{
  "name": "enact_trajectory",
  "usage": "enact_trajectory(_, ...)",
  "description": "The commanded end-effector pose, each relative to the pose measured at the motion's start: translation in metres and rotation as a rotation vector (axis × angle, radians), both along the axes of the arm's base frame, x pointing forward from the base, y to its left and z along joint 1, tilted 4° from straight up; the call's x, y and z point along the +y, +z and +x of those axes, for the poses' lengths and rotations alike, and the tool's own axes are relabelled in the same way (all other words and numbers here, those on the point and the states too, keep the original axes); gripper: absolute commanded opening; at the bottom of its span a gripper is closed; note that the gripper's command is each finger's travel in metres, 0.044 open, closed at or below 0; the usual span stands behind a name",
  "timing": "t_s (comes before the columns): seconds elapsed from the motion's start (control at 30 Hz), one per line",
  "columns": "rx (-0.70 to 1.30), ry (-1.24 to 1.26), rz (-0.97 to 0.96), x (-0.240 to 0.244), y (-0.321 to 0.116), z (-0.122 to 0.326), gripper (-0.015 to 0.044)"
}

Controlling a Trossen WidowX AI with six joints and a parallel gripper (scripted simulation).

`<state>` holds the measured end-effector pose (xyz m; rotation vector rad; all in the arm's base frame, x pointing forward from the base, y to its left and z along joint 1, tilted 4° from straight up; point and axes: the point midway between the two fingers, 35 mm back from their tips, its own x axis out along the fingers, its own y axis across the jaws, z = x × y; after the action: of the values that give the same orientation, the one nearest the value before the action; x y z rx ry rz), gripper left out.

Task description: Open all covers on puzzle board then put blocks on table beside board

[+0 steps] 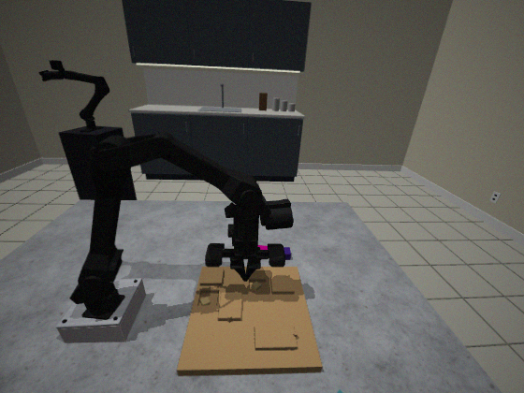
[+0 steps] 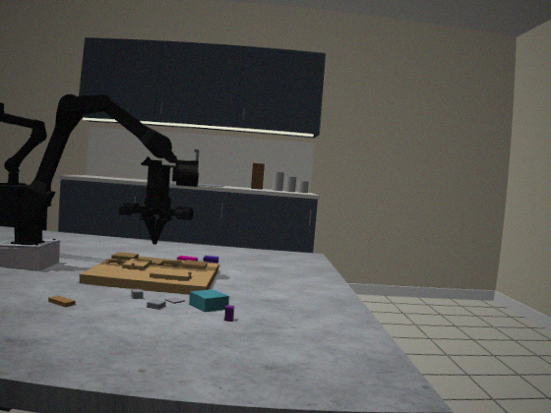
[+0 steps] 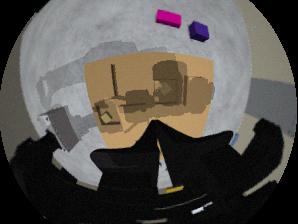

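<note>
The wooden puzzle board lies flat. Its raised covers are a back left one, a back right one, a middle one and a front right one. A left well and a back well show uncovered, each with a pale diamond shape inside; whether these are blocks is unclear. My gripper is shut and empty above the board's back half. A magenta block and a purple block lie behind the board.
In front of the board lie a teal block, a violet piece, an orange piece and small grey pieces. The arm's base stands left of the board.
</note>
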<state>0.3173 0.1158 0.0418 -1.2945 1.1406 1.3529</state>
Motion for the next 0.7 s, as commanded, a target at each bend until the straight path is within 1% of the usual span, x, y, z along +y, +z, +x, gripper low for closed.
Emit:
enact_trajectory(0.0, 0.003, 0.004, -0.006, -0.001, -0.005, -0.001, 0.0)
enact_trajectory(0.67, 0.003, 0.004, -0.006, -0.001, -0.025, -0.001, 0.0)
